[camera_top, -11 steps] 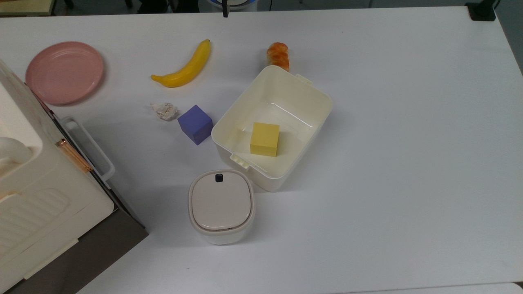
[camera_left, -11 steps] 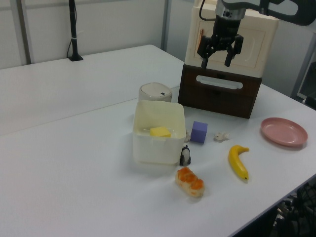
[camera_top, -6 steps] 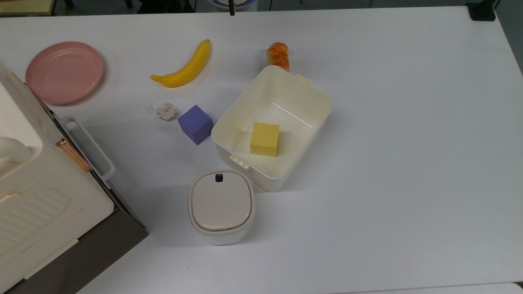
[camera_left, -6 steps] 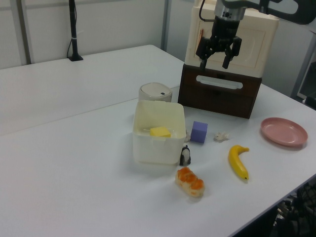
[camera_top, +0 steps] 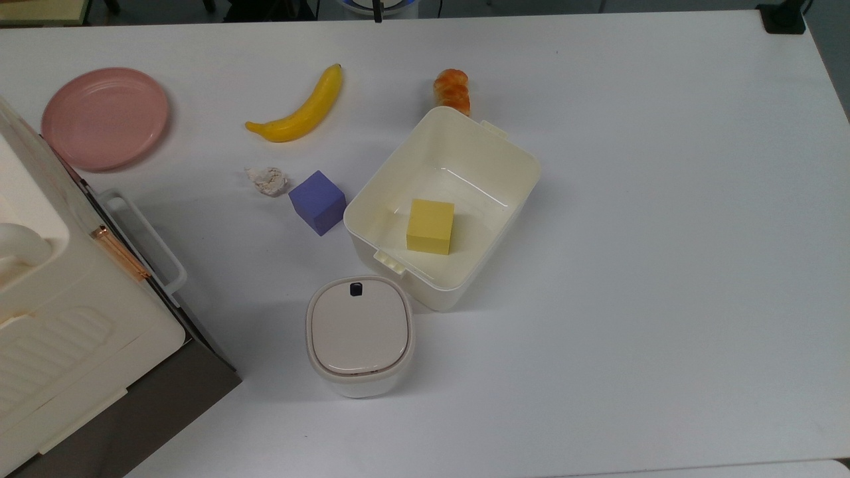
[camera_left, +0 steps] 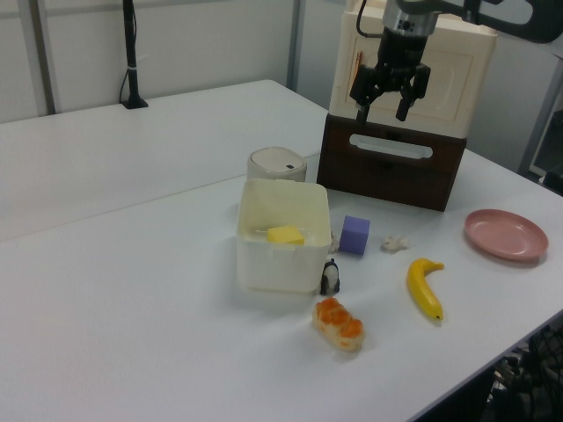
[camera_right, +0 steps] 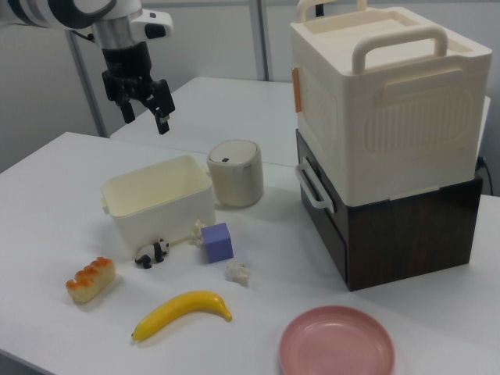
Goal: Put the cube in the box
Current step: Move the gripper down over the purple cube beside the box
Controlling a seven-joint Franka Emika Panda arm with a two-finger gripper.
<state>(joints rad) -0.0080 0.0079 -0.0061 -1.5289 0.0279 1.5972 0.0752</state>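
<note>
The gripper point(camera_left: 387, 98) hangs high above the desk point(camera_top: 664, 265), fingers spread and empty. The blue-purple cube point(camera_top: 317, 202) sits on the desk just beside the box point(camera_top: 518, 192), which holds a yellow cube point(camera_top: 430, 226).

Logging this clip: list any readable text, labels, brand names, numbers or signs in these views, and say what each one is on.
None: no view shows any readable text.
The cube, box, yellow cube, lidded container, banana and plate have plain surfaces.
The appliance bears moulded ribs, no lettering.
The gripper shows no marking.
</note>
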